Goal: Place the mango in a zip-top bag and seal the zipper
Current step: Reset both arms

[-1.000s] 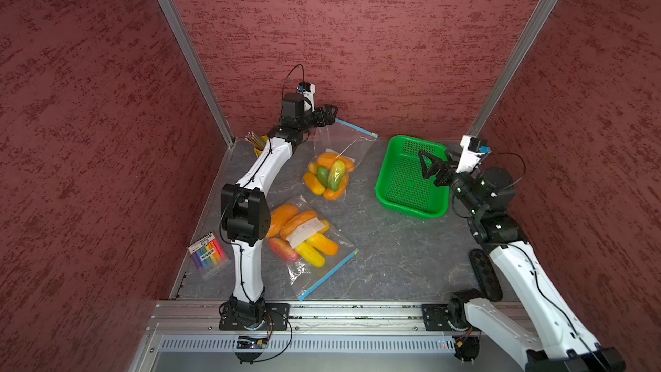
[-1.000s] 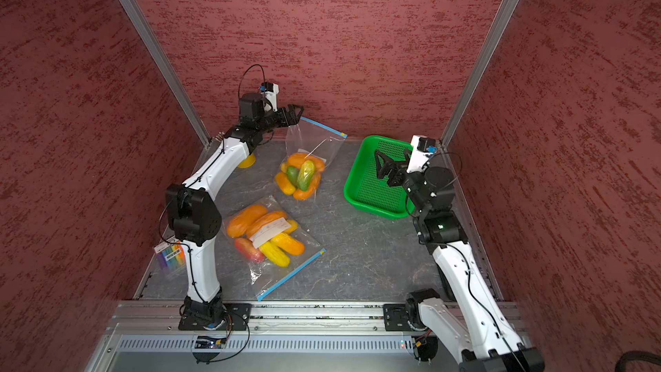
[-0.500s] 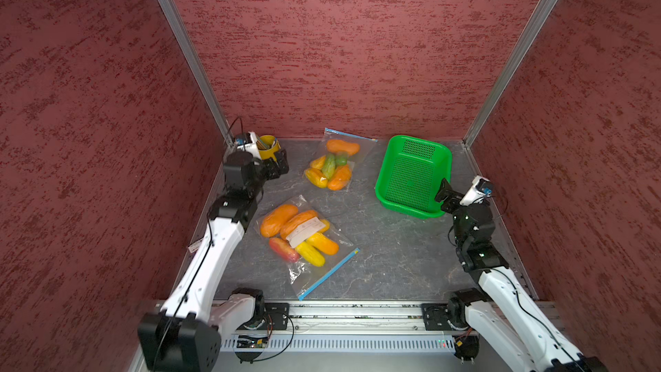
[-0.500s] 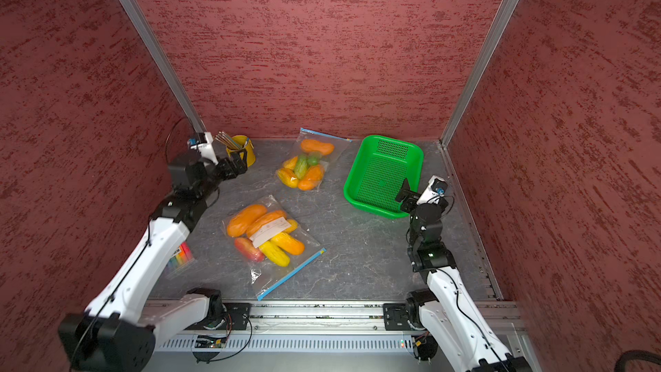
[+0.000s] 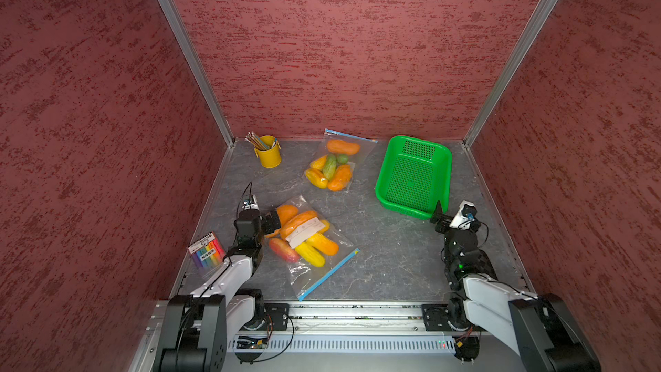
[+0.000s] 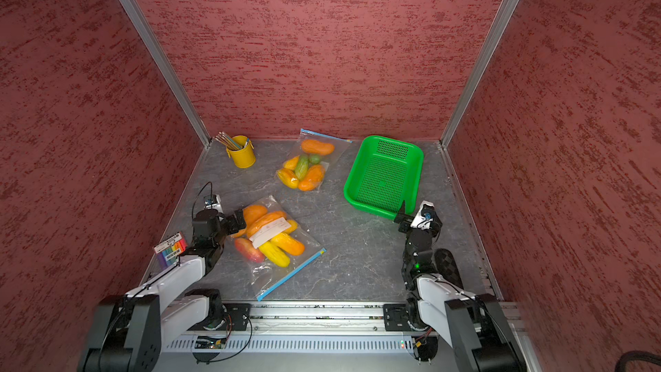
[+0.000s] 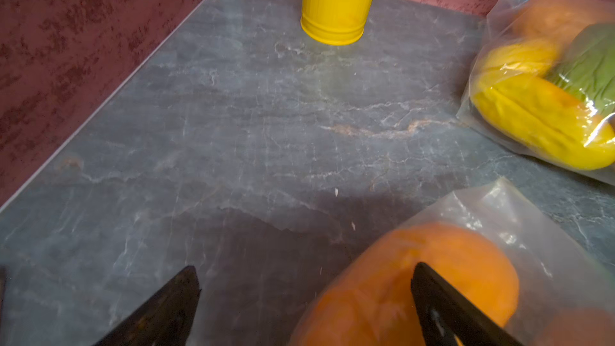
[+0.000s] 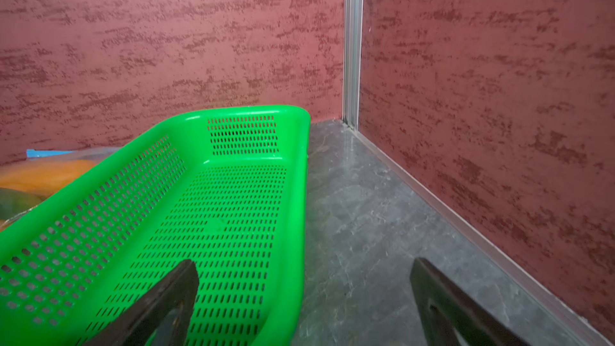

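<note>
Two clear zip-top bags lie on the grey floor, and every mango I see is inside one. The near bag [image 5: 307,241] holds several orange, yellow and red mangoes under a white label, its blue zipper strip [image 5: 329,275] toward the front. The far bag [image 5: 334,166] holds several more, one orange mango [image 5: 342,146] close to its zipper. My left gripper [image 5: 272,221] [image 7: 304,269] is open, low at the near bag's left corner, one finger over a bagged orange mango [image 7: 449,254]. My right gripper [image 5: 439,214] [image 8: 303,262] is open and straddles the green basket's near right corner.
The green perforated basket [image 5: 404,207] [image 8: 296,214] stands at the back right with nothing in it. A yellow bucket of pencils [image 5: 267,152] [image 7: 336,4] is at the back left. A pack of coloured markers [image 5: 205,250] lies by the left wall. Red walls close three sides.
Both arms have drawn back from the far side toward the front rail. My left gripper left the far bag's mouth; that bag now lies flat with an orange mango near its zipper.
</note>
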Available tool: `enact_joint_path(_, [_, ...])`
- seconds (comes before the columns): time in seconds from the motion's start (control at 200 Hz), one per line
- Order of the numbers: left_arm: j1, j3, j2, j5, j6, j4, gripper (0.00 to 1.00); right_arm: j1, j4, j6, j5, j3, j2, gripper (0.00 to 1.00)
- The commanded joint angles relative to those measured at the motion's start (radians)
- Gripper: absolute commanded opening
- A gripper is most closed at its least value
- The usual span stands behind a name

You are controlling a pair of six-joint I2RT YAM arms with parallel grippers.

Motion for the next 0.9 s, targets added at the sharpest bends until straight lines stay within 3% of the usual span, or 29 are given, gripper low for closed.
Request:
enact_joint_path(0.0, [0.062,-0.025,0.077,0.145,0.024,0.419,1.0,-0.014,0.277,-0.03,-0.017,-0.008,0.088,0.99])
enact_joint_path(0.135, [0.115,0.017,0.21,0.277,0.033,0.528,1.0,-0.023,0.411,-0.091,-0.063,0.031,0.24,0.99])
enact_joint_path(0.271, [0.095,-0.013,0.485,0.355,0.06,0.896,1.0,-0.053,0.616,-0.108,-0.134,0.064,0.494,0.99])
enact_joint_path(0.341, [0.072,0.027,0.404,0.256,0.063,0.696,1.0,-0.057,0.517,-0.093,-0.134,0.076,0.46,0.99])
enact_joint_path(0.411, [0.071,0.039,0.449,0.309,0.077,0.738,1.0,-0.073,0.515,-0.086,-0.148,0.099,0.478,0.99])
enact_joint_path(0.471, [0.048,0.091,0.426,0.288,0.103,0.596,1.0,-0.077,0.391,-0.071,-0.141,0.146,0.458,0.99])
enact_joint_path(0.541, [0.025,0.146,0.43,0.254,0.118,0.496,1.0,-0.09,0.38,-0.067,-0.156,0.158,0.465,0.99])
enact_joint_path(0.897, [0.033,0.144,0.434,0.259,0.11,0.511,1.0,-0.095,0.352,-0.052,-0.14,0.172,0.461,0.99])
